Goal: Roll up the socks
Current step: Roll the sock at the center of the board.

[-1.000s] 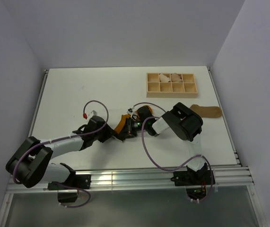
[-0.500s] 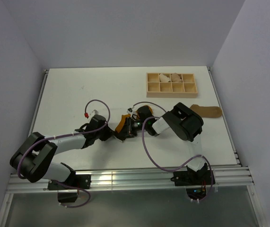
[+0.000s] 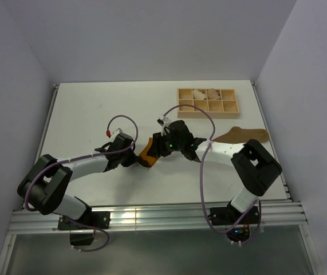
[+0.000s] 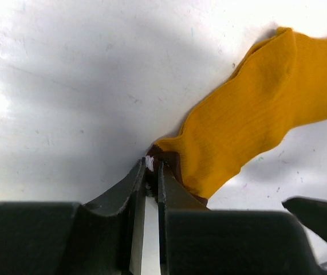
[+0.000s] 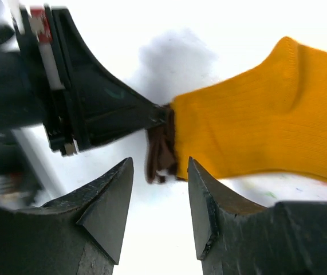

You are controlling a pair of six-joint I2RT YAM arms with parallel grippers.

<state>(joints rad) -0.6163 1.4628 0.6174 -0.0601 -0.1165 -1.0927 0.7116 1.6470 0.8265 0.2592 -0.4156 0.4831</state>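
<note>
Here, tray (image 3: 178, 103) (pale bundles (image 3: 199, 93) in two cells), left fingers (image 4: 133, 201) pinching mustard sock (image 4: 255, 114), right fingers (image 5: 103, 206) parted.

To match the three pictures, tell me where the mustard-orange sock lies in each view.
Top external: the mustard-orange sock lies near the middle of the picture.
Left wrist: the sock runs from bottom centre up to the upper right.
Right wrist: the sock fills the right half.
Shared landmark: its dark-brown cuff, pinched by the left gripper, shows in both wrist views.
</note>
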